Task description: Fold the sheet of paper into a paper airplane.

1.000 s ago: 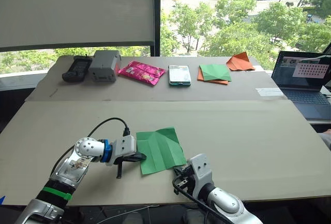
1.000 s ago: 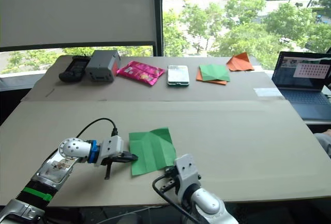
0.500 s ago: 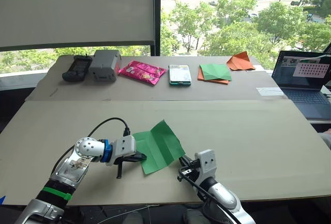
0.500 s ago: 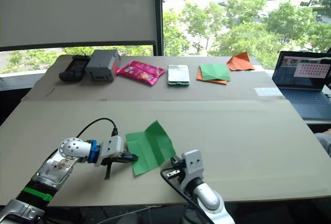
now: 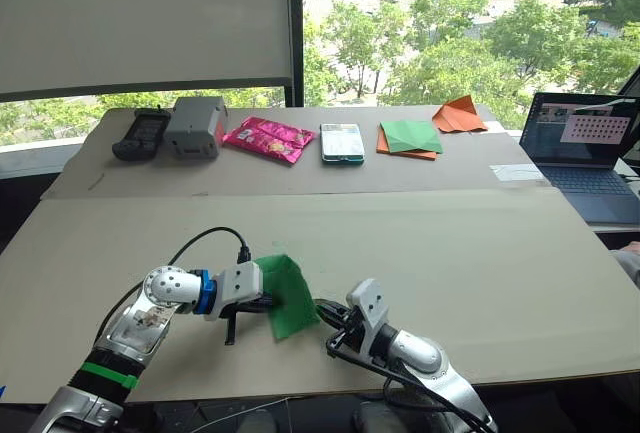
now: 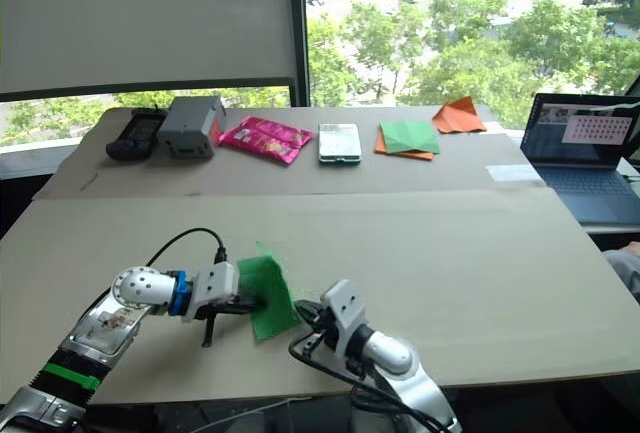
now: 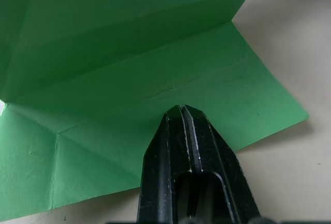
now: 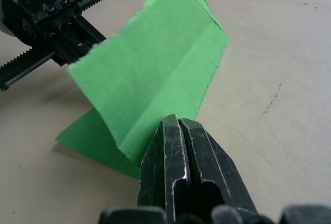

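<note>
Sheet of paper [image 5: 285,295]: lying near the front edge of my cardboard-covered table [image 5: 480,273], between my two grippers; one half is lying flat on the board while the other half is standing up along a crease, tilted toward my left; creases are showing across it in the left wrist view [image 7: 129,79].

Left gripper [image 5: 268,303]: I am seeing its fingers closed together, tips resting on the flat part of the paper at its left edge; in the left wrist view the black fingers [image 7: 181,146] are lying pressed side by side on top of the green sheet; whether they are pinching the paper or only pressing it down, I cannot tell.

Right gripper [image 5: 325,311]: I am seeing its fingers shut with no gap, tips touching the paper's near right edge at the foot of the raised flap [image 8: 150,79]; a firm grip on the paper I cannot confirm.

Far strip of the table: a black handheld device [image 5: 138,134], a grey box [image 5: 195,125], a pink snack packet [image 5: 268,138], a small white-and-teal box [image 5: 342,142], a green-and-orange paper stack [image 5: 410,139] and an orange pointed paper shape [image 5: 460,113] are sitting in a row, well apart from the sheet.

Right side: an open laptop [image 5: 585,148] is sitting beside the table, screen lit.
</note>
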Robot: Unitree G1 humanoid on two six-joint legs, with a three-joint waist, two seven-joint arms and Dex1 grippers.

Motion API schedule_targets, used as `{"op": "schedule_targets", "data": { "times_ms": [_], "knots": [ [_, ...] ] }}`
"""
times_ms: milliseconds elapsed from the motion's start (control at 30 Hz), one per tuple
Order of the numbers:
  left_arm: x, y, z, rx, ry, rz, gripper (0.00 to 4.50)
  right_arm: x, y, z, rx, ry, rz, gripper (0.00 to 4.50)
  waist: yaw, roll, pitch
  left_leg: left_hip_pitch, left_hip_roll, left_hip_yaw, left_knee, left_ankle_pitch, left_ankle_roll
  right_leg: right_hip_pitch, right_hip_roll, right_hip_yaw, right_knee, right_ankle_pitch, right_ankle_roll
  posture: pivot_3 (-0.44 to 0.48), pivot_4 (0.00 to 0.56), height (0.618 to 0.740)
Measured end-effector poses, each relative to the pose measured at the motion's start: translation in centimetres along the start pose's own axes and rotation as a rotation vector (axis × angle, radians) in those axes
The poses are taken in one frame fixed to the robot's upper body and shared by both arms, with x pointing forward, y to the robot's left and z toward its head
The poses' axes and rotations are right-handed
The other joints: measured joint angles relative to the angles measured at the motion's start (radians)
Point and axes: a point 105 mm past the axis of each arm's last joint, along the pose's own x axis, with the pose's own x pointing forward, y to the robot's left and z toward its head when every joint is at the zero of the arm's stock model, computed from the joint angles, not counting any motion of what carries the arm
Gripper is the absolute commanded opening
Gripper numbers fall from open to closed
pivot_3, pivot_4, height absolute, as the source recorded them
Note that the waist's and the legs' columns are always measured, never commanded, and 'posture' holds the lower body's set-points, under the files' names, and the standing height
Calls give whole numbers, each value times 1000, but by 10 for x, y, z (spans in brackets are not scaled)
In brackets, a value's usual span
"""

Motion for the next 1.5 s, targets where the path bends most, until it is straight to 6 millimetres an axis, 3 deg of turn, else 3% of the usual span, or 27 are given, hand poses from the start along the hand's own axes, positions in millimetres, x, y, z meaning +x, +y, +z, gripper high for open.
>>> {"op": "schedule_targets", "data": {
  "times_ms": [300,500,667,800,1000,1167,1500],
  "knots": [
    [-10,-7,-5,-52,9,63,0,9,6,-8,-127,134,151,78,-22,-1,-1,4,1,0,-1,0,0,2,1,1,2,0,0,0,150,740],
    [-42,-6,-14,-185,51,150,0,12,6,-8,-123,164,162,78,-25,-4,0,10,1,0,-5,-1,-1,1,2,2,2,0,0,0,150,740],
    [-71,2,4,-325,-67,193,0,14,6,-7,-120,172,170,78,-24,-5,2,11,1,0,-6,-3,-4,0,1,1,1,0,0,0,150,740],
    [-52,9,25,-394,-222,184,0,16,8,-8,-111,187,181,78,-21,-4,3,11,0,0,-6,-3,-6,1,1,2,0,0,0,0,150,740],
    [-19,-1,10,-440,-195,157,0,18,9,-5,-112,192,188,78,-25,-3,2,12,0,0,-6,0,0,2,2,2,1,0,0,0,150,740],
    [-16,-5,-13,-381,-93,179,0,18,5,-2,-123,203,183,78,-22,-3,3,11,0,0,-6,-2,-3,2,1,2,0,0,0,0,150,740],
    [-10,-5,-13,-239,-67,182,0,40,-16,4,-110,233,225,78,-20,0,2,12,-1,0,-6,0,0,3,1,2,1,0,0,0,150,740]
  ]
}}
